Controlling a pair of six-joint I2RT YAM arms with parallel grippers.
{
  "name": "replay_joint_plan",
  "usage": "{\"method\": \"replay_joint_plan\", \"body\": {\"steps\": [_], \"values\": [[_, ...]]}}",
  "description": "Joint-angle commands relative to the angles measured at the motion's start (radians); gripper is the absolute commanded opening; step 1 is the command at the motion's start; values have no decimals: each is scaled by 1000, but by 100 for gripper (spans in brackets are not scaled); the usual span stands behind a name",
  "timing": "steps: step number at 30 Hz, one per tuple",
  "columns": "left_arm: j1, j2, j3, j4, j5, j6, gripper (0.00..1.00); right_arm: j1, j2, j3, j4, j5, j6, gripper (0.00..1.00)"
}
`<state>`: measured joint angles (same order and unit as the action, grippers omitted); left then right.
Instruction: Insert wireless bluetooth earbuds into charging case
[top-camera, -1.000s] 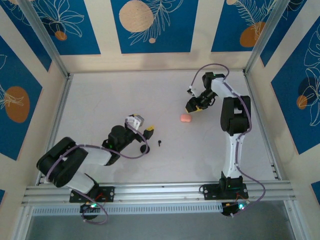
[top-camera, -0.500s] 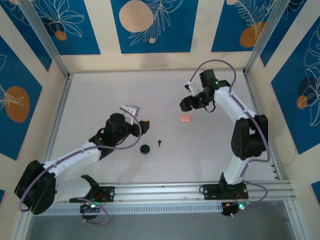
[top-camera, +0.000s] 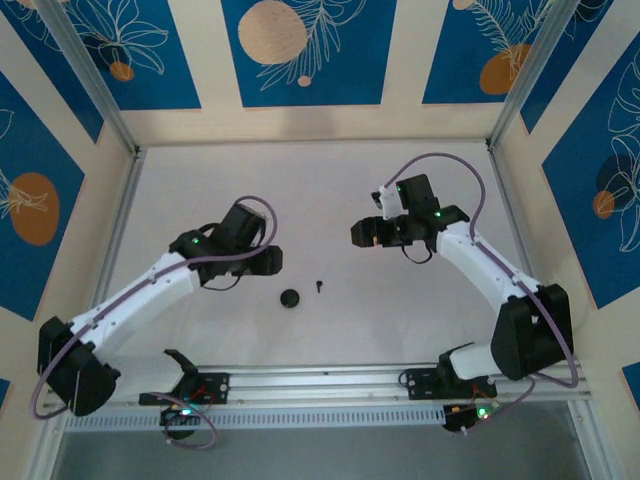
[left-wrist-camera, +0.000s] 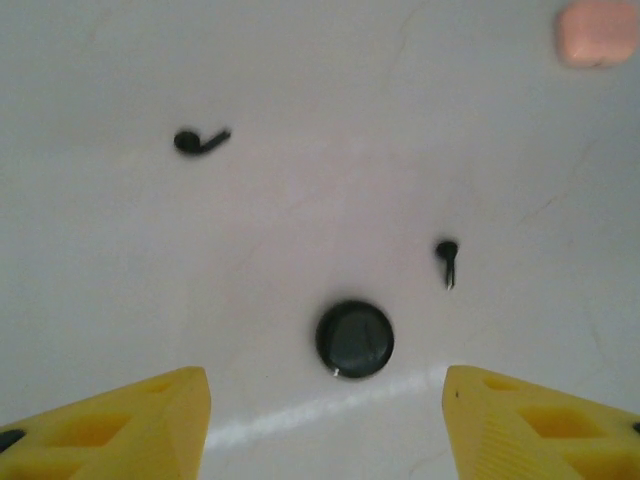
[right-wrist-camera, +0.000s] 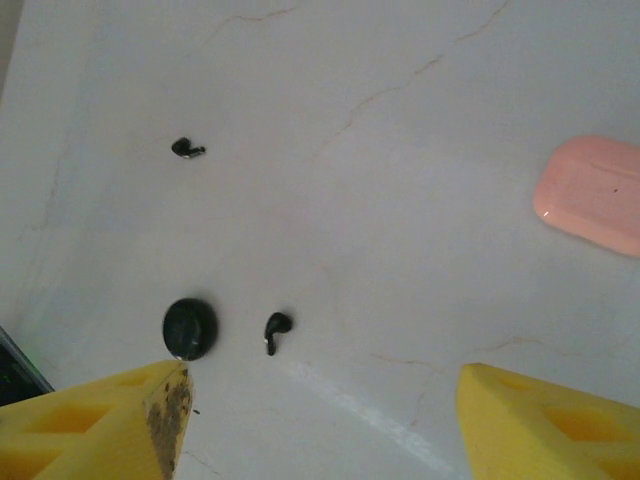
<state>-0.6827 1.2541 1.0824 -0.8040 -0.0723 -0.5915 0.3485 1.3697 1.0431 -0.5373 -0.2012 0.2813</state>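
My left hand (left-wrist-camera: 325, 395) hangs open over the white worktop (left-wrist-camera: 300, 80). Its two yellow fingers (left-wrist-camera: 130, 425) sit wide apart in the bottom corners of the wrist view, with nothing between them. Just above that gap lies the round black case (left-wrist-camera: 355, 338). One black earbud (left-wrist-camera: 447, 255) lies up and to the right of it, near but not touching, its stem pointing down the frame. The second black earbud (left-wrist-camera: 195, 141) lies well apart in the upper left, and the pink case (left-wrist-camera: 597, 32) sits in the top right corner.

My right hand (right-wrist-camera: 320, 400) is open too, and empty. In its wrist view the round black case is at lower left, with one black earbud just beside it on the right. The other earbud is in the upper left and the pink case at the right edge.

From overhead, both hands hover mid-frame, the left one left of centre and the right one right of centre. The round black case and one earbud lie below and between them.
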Motion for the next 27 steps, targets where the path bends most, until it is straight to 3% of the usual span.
{"method": "replay_joint_plan", "body": {"steps": [1, 9, 27], "values": [[-31, 79, 74, -228, 13, -59, 62, 13, -48, -39, 52, 17, 73, 71], [-77, 306, 166, -299, 37, -51, 62, 32, -61, -86, 70, 12, 108, 72], [-107, 614, 279, -206, 113, -9, 64, 53, -65, -101, 55, 34, 86, 73]]}}
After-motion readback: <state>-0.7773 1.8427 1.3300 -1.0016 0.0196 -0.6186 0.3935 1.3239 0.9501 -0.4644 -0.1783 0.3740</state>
